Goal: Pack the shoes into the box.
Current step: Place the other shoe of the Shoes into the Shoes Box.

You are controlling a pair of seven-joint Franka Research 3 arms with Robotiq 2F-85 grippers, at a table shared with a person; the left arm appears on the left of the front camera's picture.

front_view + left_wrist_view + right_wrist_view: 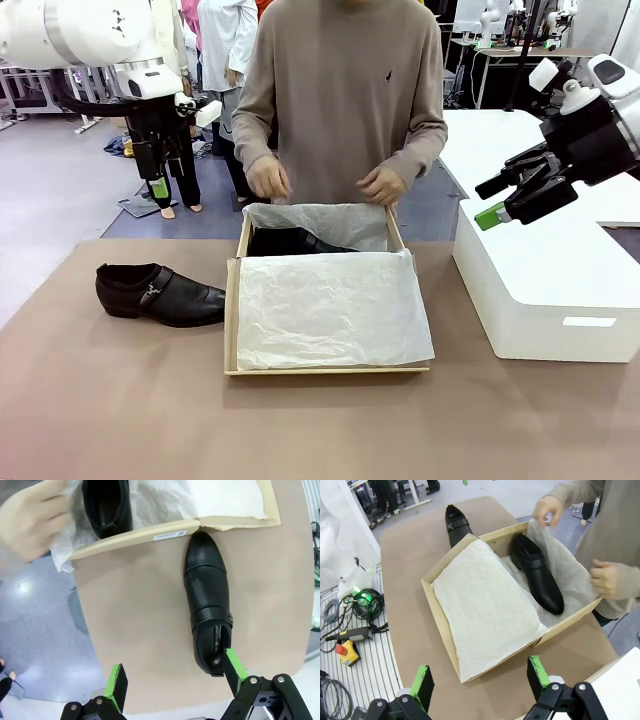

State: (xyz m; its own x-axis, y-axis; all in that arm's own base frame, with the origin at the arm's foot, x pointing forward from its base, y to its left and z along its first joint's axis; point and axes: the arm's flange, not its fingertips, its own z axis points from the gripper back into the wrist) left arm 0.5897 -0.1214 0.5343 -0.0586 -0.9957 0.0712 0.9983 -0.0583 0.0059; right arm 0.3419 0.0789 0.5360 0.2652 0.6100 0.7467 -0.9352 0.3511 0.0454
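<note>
One black glossy leather shoe [290, 242] lies inside the tan cardboard box [232, 320], along its far wall.
The second black shoe [160, 295] lies on the brown worktop [120, 420], toe just beside the box's left edge; left gripper [158, 195] and right gripper [488, 200] hang open, high above.

We see the box [232, 320] on the brown table [120, 420], with a sheet of white tissue paper [330, 310] spread across its near part. Behind that sheet, one black shoe [290, 242] lies inside along the far wall. The other shoe [160, 294] lies on the table to the left, its toe right at the box's left wall (we cannot tell whether it touches).

The person's right hand [267, 178] and left hand [382, 185] hover at the box's far edge. The left gripper [160, 190] hangs pointing down beyond the table's far left. The right gripper [482, 203] points leftward above a white plastic box [540, 290], fingers apart.
</note>
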